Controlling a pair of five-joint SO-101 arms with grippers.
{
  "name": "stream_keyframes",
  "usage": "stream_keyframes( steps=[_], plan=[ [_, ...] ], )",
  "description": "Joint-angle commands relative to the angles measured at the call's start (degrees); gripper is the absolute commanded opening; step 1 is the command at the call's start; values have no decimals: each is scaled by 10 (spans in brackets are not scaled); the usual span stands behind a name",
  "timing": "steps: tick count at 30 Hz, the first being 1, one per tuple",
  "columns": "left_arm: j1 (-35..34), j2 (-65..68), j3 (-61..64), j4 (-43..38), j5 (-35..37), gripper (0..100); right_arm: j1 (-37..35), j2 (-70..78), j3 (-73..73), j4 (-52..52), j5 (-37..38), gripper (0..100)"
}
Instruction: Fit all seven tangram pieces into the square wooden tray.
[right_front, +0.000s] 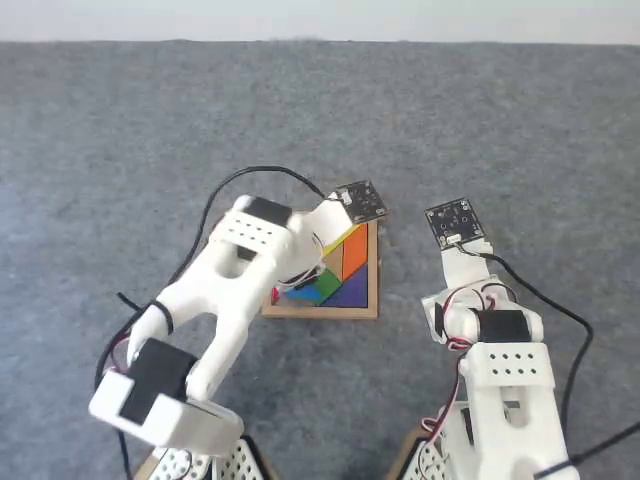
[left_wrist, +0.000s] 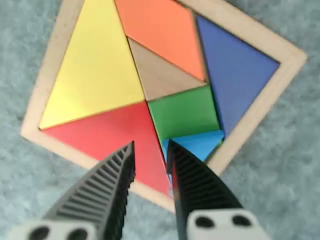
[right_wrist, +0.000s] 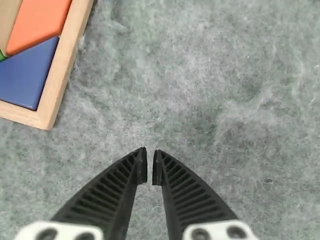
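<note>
Left wrist view showed the left gripper (left_wrist: 150, 150) with its ribbed black fingers a narrow gap apart and nothing between them, poised over the square wooden tray (left_wrist: 290, 57). Directly beyond the tips lay the red triangle (left_wrist: 105, 132). The light blue triangle (left_wrist: 197, 142) sat just beside one fingertip and was partly hidden by it, so whether it lay flush could not be told. Farther out from the tips came the green square (left_wrist: 185, 112), the bare wood triangle (left_wrist: 162, 75), the yellow triangle (left_wrist: 95, 65), the orange parallelogram (left_wrist: 160, 27) and the dark blue triangle (left_wrist: 235, 70), so all seven lay inside the rim.

The right gripper (right_wrist: 150, 165) hung over the grey carpet (right_wrist: 225, 75), its fingers all but touching and gripping nothing, with a corner of the tray off to one side beyond the tips.

The pieces looked flat, smooth, painted and sharp-edged, packed tightly together. A fingertip dropped onto a seam could probably lever one piece up and spring its neighbours loose. The light pale-wood tray, resting on fuzzy carpet, might also slide or twist under a sideways nudge.
</note>
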Motion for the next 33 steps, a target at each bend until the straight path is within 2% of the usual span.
stream_keyframes(
  steps=[1,7,17,22,27,33],
  plan=[
    [2,4,22,-21,11,101,-6,-19,-8,-3,7,40],
    [-51,2,43,-18,-23,100,-6,-19,-8,-3,7,40],
    [-57,-4,45,-21,-11,97,-6,-19,-8,-3,6,40],
    [-51,-105,40,-12,54,97,-6,-19,-8,-3,6,40],
    [-23,-248,137,-4,55,97,-6,-19,-8,-3,7,40],
    [-22,-265,211,-57,55,97,-6,-18,-8,-3,6,40]
  ],
)
